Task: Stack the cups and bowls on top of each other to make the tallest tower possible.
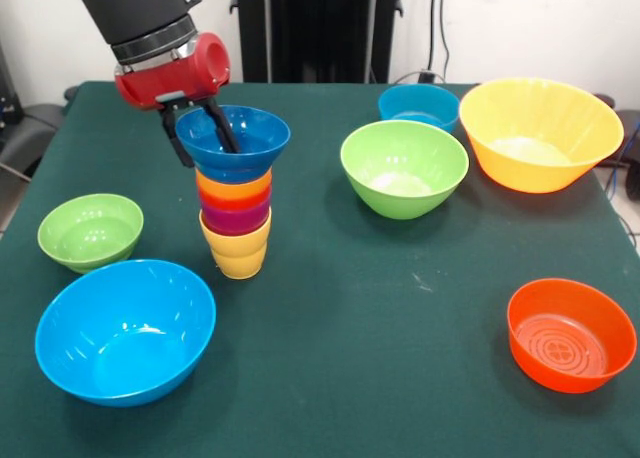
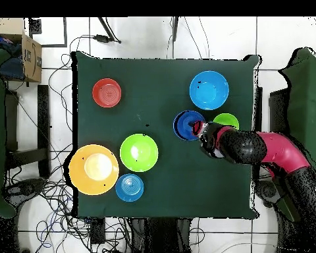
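We see the tower standing left of the table's centre: a yellow cup at the base, then purple, red-orange and orange-yellow cups, topped by a dark blue bowl. The gripper is open over that bowl's rim, one finger inside and one outside. By our judgement the build is about half done; six bowls lie loose around it, among them the large light blue bowl. The overhead view hides the stacked cups, showing only the dark blue bowl's top.
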Motion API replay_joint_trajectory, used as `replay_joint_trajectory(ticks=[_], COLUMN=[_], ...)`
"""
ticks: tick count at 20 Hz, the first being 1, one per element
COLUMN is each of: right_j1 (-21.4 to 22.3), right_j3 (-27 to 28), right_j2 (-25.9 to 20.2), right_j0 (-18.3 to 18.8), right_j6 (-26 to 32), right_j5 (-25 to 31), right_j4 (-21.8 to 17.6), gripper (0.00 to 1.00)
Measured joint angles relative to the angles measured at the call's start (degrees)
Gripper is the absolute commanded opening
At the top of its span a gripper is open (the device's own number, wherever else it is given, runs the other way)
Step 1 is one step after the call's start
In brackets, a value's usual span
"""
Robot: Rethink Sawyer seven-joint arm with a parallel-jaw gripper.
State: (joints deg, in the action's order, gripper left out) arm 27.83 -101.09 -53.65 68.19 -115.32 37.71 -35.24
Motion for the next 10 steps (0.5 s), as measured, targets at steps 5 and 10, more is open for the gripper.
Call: replay_joint_trajectory(ticks=[5,10], right_j1=[0.1,0.5], right_j3=[0.0,0.0], right_j2=[0.1,0.1], right_j0=[-0.3,-0.7], right_j6=[0.0,0.0], right_j5=[0.0,0.1], right_j4=[-0.1,-0.2], gripper=[1.0,1.0])
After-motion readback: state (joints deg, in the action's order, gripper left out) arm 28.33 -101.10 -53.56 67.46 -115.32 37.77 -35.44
